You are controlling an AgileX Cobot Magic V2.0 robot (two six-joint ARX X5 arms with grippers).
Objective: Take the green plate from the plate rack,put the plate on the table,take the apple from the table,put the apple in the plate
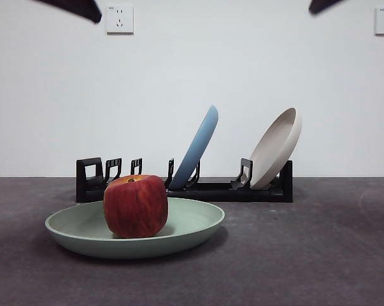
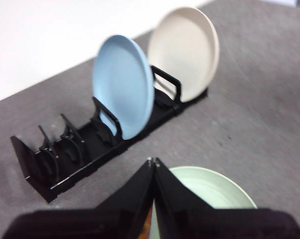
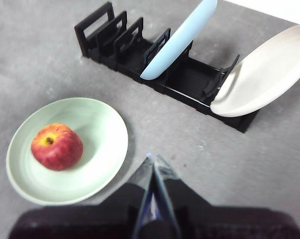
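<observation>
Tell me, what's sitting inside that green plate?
One red apple rests in the green plate, off to one side of the middle, stem hollow up. Nothing else shows in the plate; the patch under the apple is hidden.

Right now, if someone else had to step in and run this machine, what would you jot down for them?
Left tool: shut, holding nothing, raised above the green plate.
Right tool: shut, holding nothing, raised over the table beside that plate.
Green plate: flat on the table in front of the plate rack.
Apple: sitting in the green plate, off to one side of its middle.
Still in the rack: a blue plate and a beige plate, both leaning.
Done: plate out and set down, apple in it.
Left: nothing that I can see.
</observation>
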